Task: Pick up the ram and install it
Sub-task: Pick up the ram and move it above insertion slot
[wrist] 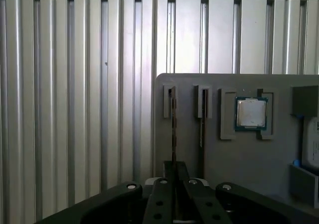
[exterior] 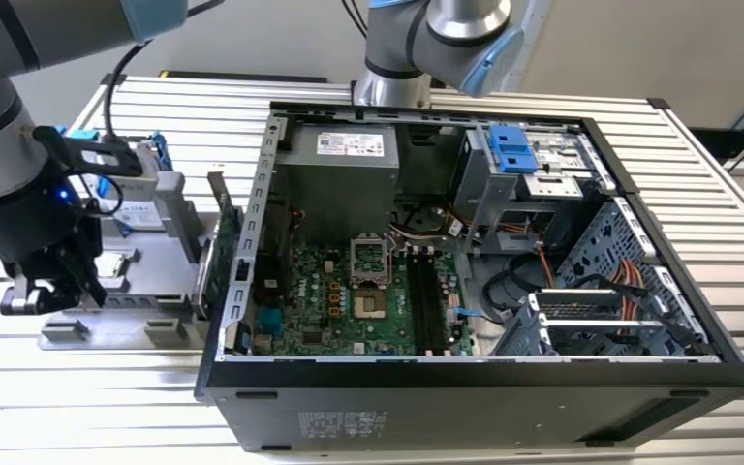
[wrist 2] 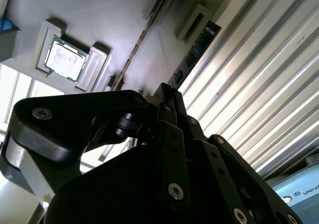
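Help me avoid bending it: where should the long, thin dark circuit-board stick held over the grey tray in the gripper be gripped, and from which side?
Probably from straight above, pinching the long, thin dark ram stick across its flat faces near mid-length. It is lifted out of its slot in the grey tray, and the black gripper holds it by its top edge.

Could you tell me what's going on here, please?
One robot arm has its claw at the grey parts tray, holding the ram, which is lifted clear of its slot. A second stick and a processor chip sit in the tray beside it. The open computer case lies to the exterior view's right of the tray, and the ram is not yet in it.
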